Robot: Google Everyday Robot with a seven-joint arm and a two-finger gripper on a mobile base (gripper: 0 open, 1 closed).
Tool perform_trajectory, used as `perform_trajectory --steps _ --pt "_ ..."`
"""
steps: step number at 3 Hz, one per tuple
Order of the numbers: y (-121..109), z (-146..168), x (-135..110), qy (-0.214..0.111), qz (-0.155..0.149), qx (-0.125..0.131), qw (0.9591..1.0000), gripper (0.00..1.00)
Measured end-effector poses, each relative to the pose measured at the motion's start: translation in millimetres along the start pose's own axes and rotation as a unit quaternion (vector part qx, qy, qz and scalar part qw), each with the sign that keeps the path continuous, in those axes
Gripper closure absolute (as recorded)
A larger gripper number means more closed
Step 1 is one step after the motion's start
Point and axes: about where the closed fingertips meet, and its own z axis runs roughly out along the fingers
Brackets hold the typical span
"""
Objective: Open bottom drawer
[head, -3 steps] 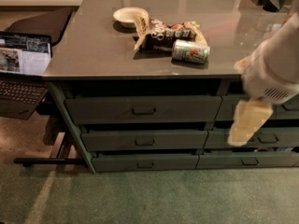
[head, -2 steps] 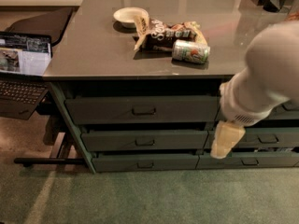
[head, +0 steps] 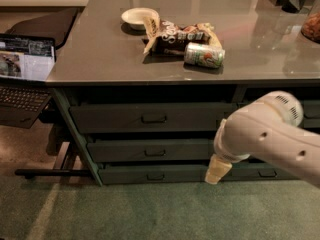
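Plainly, nothing of the job is done yet, so read the scene from the big pieces down. The tabletop (head: 100,59) lies above and behind the tool, carrying a bowl (head: 136,17), a snack bag (head: 175,34) and a tipped can (head: 204,55), all up and to the tool's left. Below it, the left stack of 3 green drawers runs off to the tool's left. The top drawer (head: 115,118) and the middle drawer (head: 125,150) sit above tool level. The arm (head: 270,134) comes in from the right and slopes down to its tip.

The bottom drawer (head: 125,175) is the slim front at the foot of that stack. It is level with the tool and stretches away to its left, shut and flush with the fronts above it. The tool (head: 218,169) hangs low in front of that drawer's right end, about where the 2 stacks meet. You cannot tell whether it is apart or together. The small dark handle (head: 155,176) sits to the tool's left at about the same height, with nothing on it.

Left for you, by my reckoning: shift the tool leftward to that handle, take hold, then pull the drawer out.
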Motion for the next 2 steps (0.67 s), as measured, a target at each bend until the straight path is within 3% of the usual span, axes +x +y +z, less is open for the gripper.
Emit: perform_trajectory --steps 2 --pt "31 88 7 -0.033 0.045 0.006 0.9984 0.00"
